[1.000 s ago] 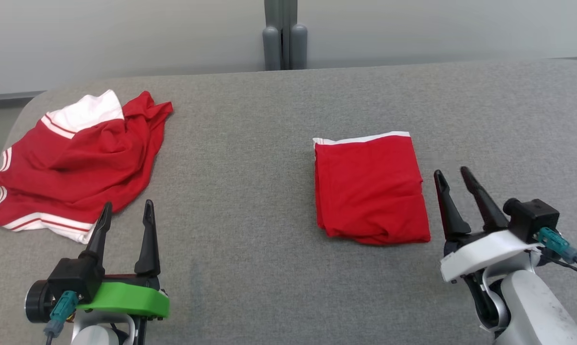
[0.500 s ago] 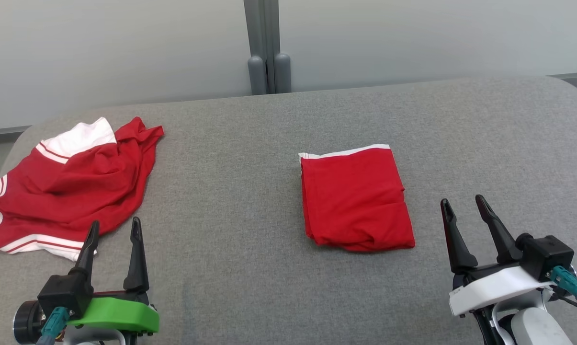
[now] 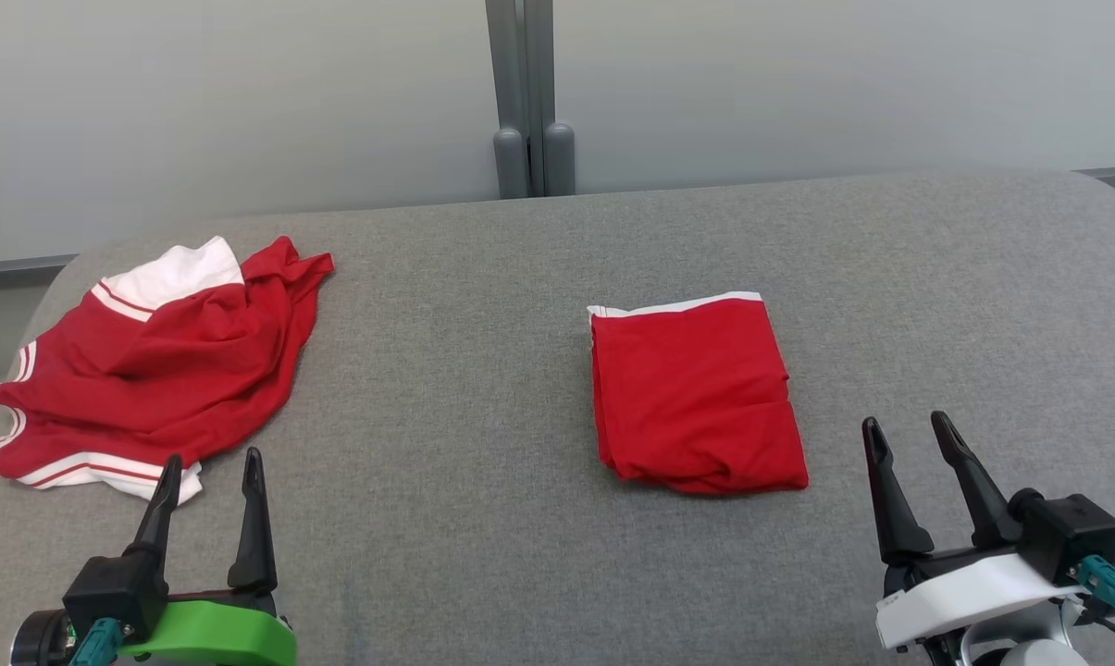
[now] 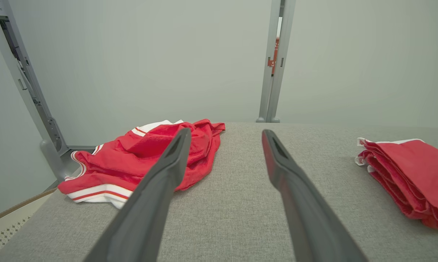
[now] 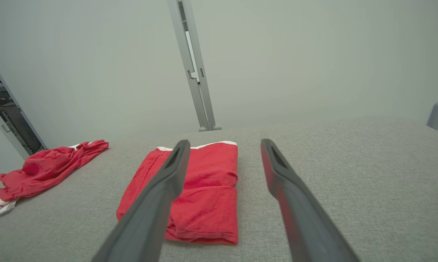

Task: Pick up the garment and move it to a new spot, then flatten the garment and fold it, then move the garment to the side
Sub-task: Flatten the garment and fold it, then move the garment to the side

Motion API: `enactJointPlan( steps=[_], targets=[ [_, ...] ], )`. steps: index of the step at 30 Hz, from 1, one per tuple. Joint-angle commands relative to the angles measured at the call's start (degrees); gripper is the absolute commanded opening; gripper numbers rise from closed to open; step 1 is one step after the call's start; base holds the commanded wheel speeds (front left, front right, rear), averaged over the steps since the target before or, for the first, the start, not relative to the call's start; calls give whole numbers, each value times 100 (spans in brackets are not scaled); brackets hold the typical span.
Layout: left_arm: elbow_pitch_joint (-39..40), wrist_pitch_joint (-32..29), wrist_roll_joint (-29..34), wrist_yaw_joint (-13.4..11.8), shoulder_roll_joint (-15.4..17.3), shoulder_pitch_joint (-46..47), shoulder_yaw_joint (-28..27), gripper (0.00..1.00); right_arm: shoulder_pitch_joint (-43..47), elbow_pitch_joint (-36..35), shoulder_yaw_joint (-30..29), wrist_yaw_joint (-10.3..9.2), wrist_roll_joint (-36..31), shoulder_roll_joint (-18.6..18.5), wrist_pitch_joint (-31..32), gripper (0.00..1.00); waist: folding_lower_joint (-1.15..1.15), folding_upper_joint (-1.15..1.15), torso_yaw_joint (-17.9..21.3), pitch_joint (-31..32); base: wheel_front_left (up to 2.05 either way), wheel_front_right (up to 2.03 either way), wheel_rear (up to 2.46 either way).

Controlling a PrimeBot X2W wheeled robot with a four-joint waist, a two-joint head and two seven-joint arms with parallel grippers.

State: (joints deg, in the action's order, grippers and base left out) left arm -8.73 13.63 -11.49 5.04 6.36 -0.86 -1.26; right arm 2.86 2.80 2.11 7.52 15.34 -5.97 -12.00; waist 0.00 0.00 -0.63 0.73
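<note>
A folded red garment (image 3: 696, 398) with a white hem lies right of centre on the grey padded table (image 3: 483, 296); it also appears in the right wrist view (image 5: 200, 189) and at the right edge of the left wrist view (image 4: 411, 174). A second red garment (image 3: 150, 365) with white striped trim lies crumpled at the table's left end (image 4: 149, 160) (image 5: 44, 167). My left gripper (image 3: 210, 474) stands open at the lower left, just in front of the crumpled garment. Down at the lower right my right gripper (image 3: 909, 433) is open, right of and nearer than the folded garment. Neither holds anything.
A grey wall with a vertical post (image 3: 529, 92) runs behind the table. The table's rounded left edge (image 3: 20, 287) lies close to the crumpled garment. Bare grey surface stretches between the two garments and to the far right.
My right gripper has drawn back from the folded garment's right edge toward me and stands wider. The camera has tilted, shifting the whole scene down. Both garments lie as before.
</note>
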Motion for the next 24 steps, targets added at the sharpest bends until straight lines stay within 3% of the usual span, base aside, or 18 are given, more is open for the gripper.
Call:
enactJointPlan(
  steps=[1, 24],
  targets=[
    [45, -24, -52, -14, 64, -95, -11, 100, 87, -61, -27, -6, -59, 20, 31, 100, 0, 0, -1, 2, 0, 0, 0],
    [174, -84, -126, -127, 159, -157, 52, 100, 213, -142, -107, -6, -196, 138, 193, 100, 0, 0, -15, 22, 0, 0, 0]
  ],
)
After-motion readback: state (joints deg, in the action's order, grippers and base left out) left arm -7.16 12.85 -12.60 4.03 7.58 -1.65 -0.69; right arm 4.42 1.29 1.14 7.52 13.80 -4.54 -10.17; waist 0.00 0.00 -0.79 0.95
